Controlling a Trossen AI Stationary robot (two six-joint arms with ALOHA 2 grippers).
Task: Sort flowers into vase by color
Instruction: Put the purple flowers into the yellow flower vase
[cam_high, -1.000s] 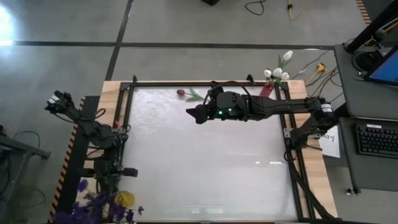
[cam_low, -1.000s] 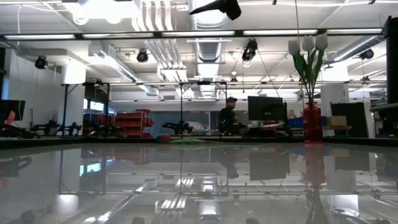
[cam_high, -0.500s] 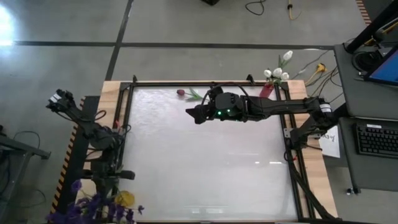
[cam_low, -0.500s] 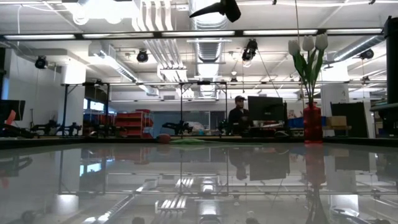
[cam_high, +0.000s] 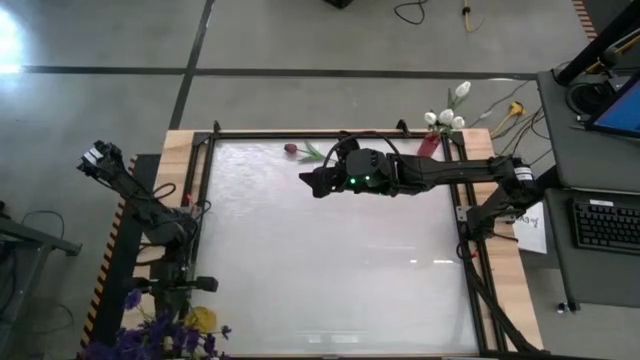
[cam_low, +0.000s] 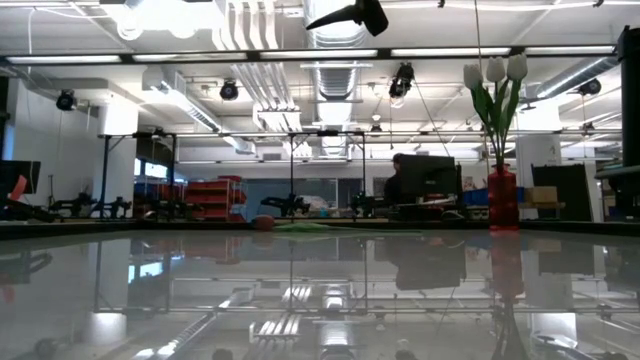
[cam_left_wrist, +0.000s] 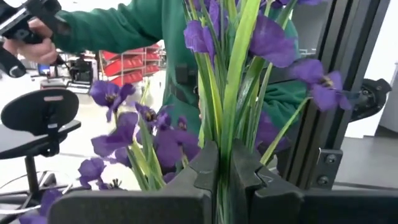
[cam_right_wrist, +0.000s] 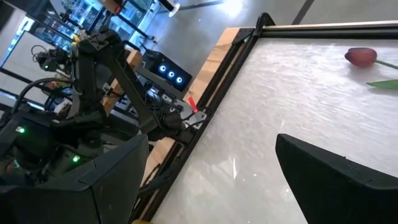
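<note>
The left gripper (cam_left_wrist: 225, 177) is clenched on thin green stems of purple flowers (cam_left_wrist: 258, 46); the right gripper (cam_right_wrist: 211, 180), apparently released, hovers near a smooth pink-red bud (cam_right_wrist: 360, 56).

Purple flowers (cam_left_wrist: 205, 112) bunched upright; pink-red bud (cam_high: 291, 149) flat; white tulips (cam_low: 495, 75) upright.

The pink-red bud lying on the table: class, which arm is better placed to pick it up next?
The right. Its open right gripper hovers near the pink-red bud, while the left gripper is off the table's corner, shut on a purple flower stem.
</note>
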